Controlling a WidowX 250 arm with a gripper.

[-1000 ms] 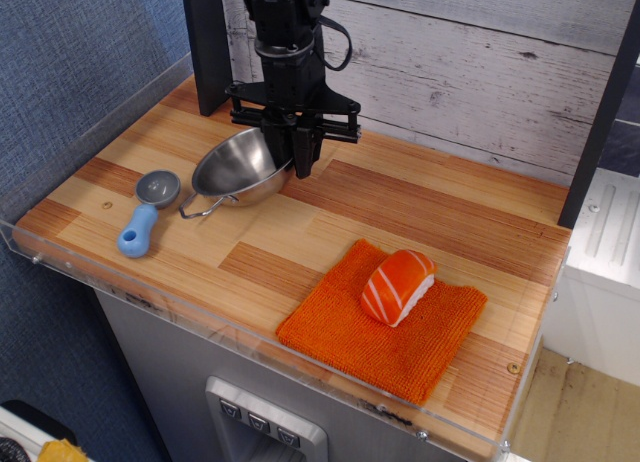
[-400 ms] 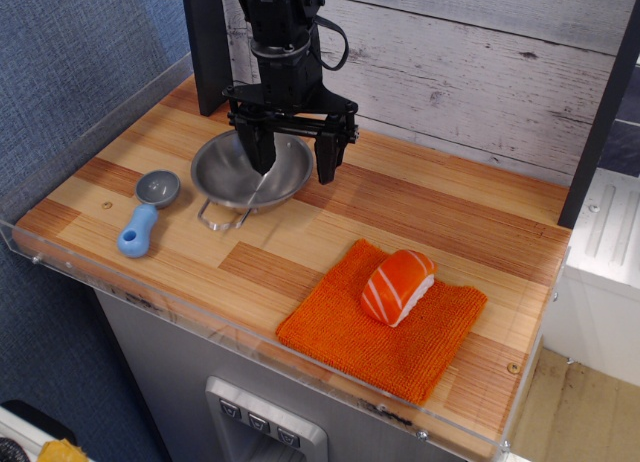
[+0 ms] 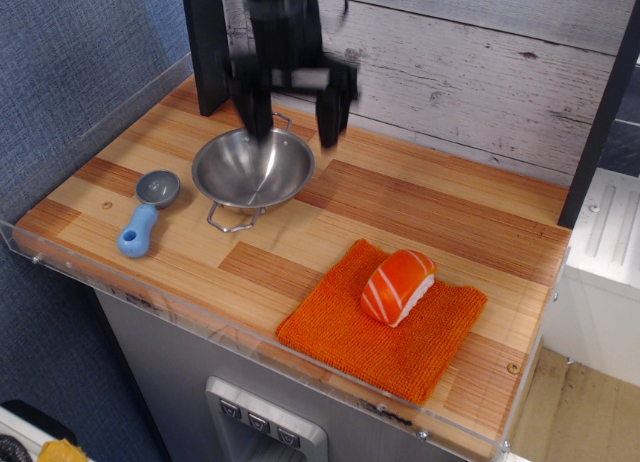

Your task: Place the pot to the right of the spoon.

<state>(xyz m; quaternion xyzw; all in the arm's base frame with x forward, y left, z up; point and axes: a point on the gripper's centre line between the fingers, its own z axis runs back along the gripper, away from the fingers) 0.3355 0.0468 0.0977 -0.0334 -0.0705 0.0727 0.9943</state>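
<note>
The shiny steel pot [image 3: 252,169] rests flat on the wooden table, just right of the spoon [image 3: 147,211], which has a light-blue handle and a round grey bowl. One wire handle of the pot points toward the front, the other toward the back. My gripper [image 3: 292,132] hangs above the pot's far rim, blurred by motion. It is open and empty, with its two fingers spread wide. It is clear of the pot.
An orange cloth [image 3: 383,320] lies at the front right with a salmon sushi piece [image 3: 397,285] on it. A clear plastic rim [image 3: 200,317] edges the table front and left. A black post [image 3: 205,42] stands at the back left.
The gripper held the tilted pot by its right rim, then opened and let it settle flat. It has since risen straight up, away from the pot.
</note>
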